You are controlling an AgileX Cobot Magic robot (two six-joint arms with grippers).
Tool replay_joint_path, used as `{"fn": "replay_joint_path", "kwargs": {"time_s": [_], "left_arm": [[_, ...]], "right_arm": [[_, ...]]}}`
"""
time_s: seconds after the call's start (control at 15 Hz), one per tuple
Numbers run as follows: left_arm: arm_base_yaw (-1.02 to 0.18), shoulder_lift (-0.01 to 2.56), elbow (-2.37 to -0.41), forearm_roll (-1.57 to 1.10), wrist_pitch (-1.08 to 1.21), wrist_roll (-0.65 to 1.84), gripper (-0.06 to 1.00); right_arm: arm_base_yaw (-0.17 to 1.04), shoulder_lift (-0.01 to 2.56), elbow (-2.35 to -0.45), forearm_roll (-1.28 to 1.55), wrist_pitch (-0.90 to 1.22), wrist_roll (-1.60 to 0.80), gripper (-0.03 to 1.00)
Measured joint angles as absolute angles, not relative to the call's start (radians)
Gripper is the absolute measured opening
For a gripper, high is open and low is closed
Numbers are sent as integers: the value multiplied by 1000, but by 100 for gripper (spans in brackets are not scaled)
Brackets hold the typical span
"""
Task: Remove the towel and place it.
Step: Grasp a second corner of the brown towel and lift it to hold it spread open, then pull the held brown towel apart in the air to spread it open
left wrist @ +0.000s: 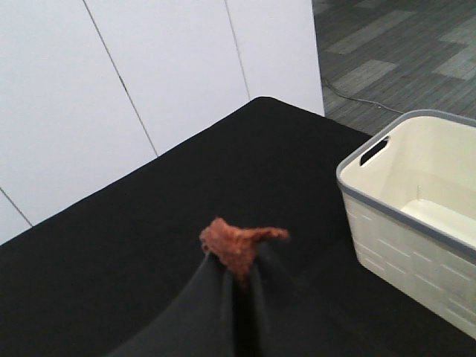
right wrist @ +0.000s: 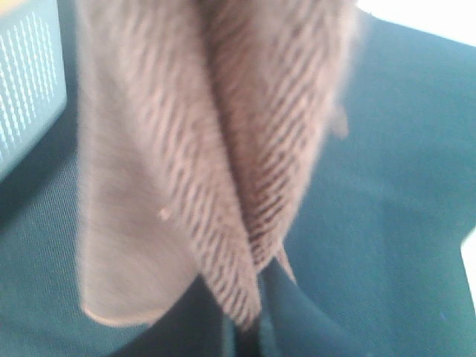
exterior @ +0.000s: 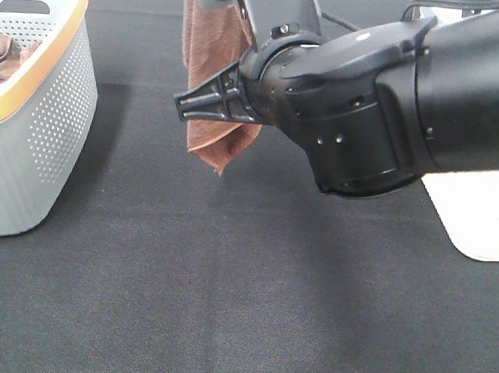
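My left end effector (left wrist: pixel 239 274) is pinched tight on a tuft of the reddish-brown terry towel (exterior: pixel 222 145), which hangs above the black cloth-covered bench (exterior: pixel 225 280). My right end effector (exterior: pixel 206 105) sits right at its folds; I cannot tell its opening.

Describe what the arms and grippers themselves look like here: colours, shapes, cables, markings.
The right arm is matte black, with fat rounded housings dotted with small screw holes; no logo shows. The right gripper has black, tapering fingers with open truss ribbing. A thin black cable runs above the arm. The left gripper shows only smooth black fingers.
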State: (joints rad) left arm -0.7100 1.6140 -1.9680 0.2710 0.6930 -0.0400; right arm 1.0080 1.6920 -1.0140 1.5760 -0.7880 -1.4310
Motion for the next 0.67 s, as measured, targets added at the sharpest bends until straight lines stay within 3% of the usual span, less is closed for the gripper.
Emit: {"fn": "replay_joint_path", "kwargs": {"time_s": [0.67], "left_arm": [[-710,1713,-1968,559,705,-98,0]], "right_arm": [[1008,1446,-1014,1742,-756,-1809,0]]}}
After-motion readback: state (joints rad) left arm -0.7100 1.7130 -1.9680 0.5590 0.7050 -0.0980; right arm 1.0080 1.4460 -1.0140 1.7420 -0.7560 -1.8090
